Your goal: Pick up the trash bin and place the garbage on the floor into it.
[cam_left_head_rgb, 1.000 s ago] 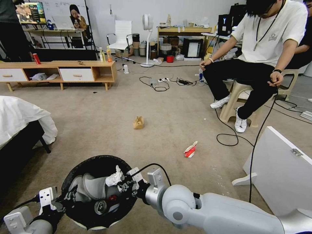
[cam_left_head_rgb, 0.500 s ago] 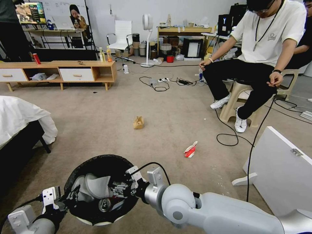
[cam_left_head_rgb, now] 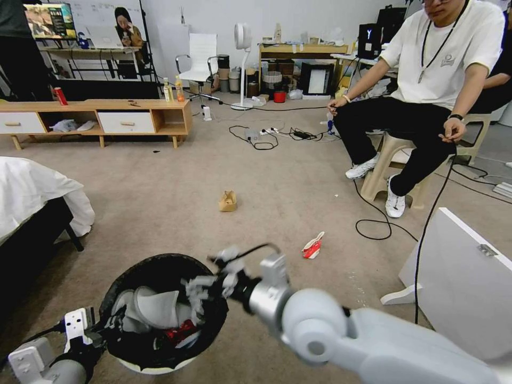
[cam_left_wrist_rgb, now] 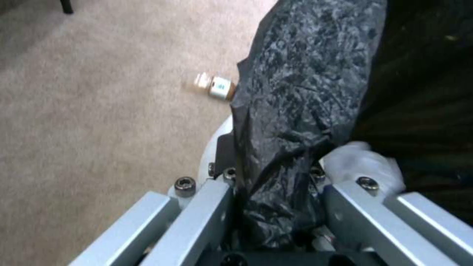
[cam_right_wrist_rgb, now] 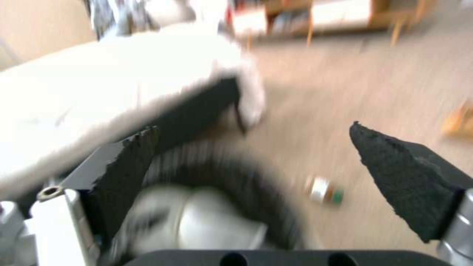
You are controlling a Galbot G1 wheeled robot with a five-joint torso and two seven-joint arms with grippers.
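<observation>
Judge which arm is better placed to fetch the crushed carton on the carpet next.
Right. The right gripper is open and empty above the trash bin, on the carton's side. The left gripper is shut on the bin's bag-lined rim, so it probably has to hold on.

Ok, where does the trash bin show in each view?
Head view: trash bin, bottom left.
Left wrist view: its black-bagged rim, clamped in the left tool.
Right wrist view: blurred dark rim, framed by the open right tool.
Shared landmark: small bottle on the carpet, in both wrist views.
</observation>
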